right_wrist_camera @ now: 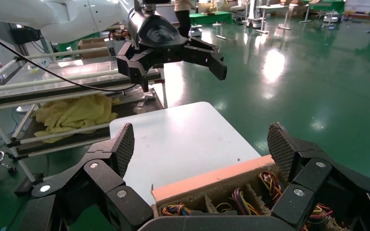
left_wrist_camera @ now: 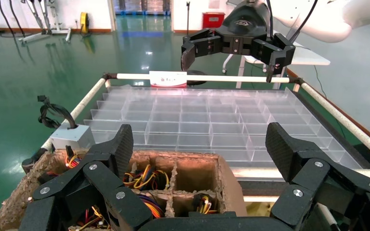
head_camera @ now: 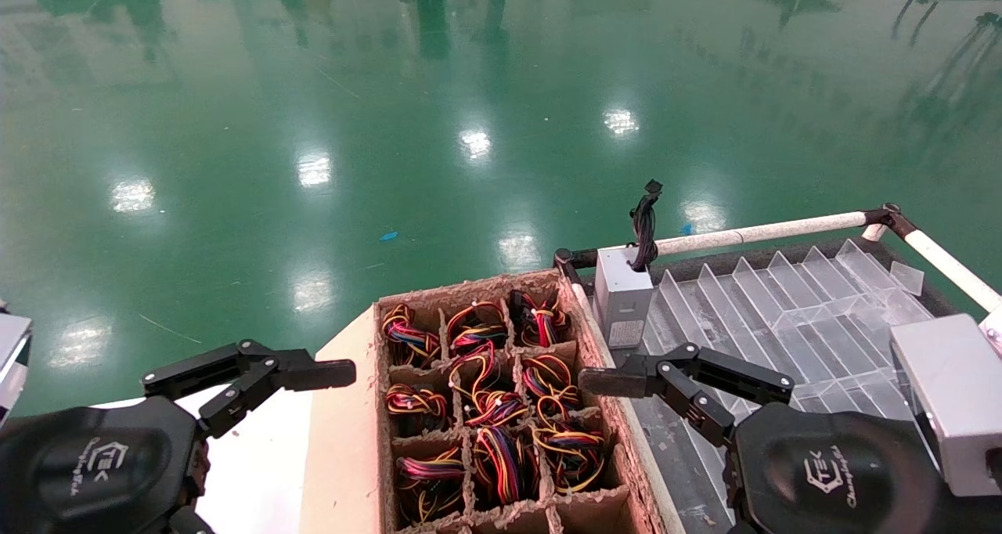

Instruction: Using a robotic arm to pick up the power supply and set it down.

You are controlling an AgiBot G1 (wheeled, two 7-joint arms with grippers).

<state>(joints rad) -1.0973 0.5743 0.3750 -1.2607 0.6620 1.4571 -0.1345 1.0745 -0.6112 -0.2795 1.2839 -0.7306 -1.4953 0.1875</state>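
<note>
Head view shows my right gripper (head_camera: 603, 381) spread wide and empty at the right edge of the divided carton (head_camera: 603, 354). Power supplies (head_camera: 501, 409) sit just left of its fingertips. My left gripper (head_camera: 333, 375), wide too, hovers beyond the carton's left side.

In the head view, the carton (head_camera: 501, 409) runs off the bottom edge, its nearest cells cut away. Both grippers' bodies are cropped at the lower corners. The label (head_camera: 625, 333) on the grey box (head_camera: 621, 295) is too small to read.
</note>
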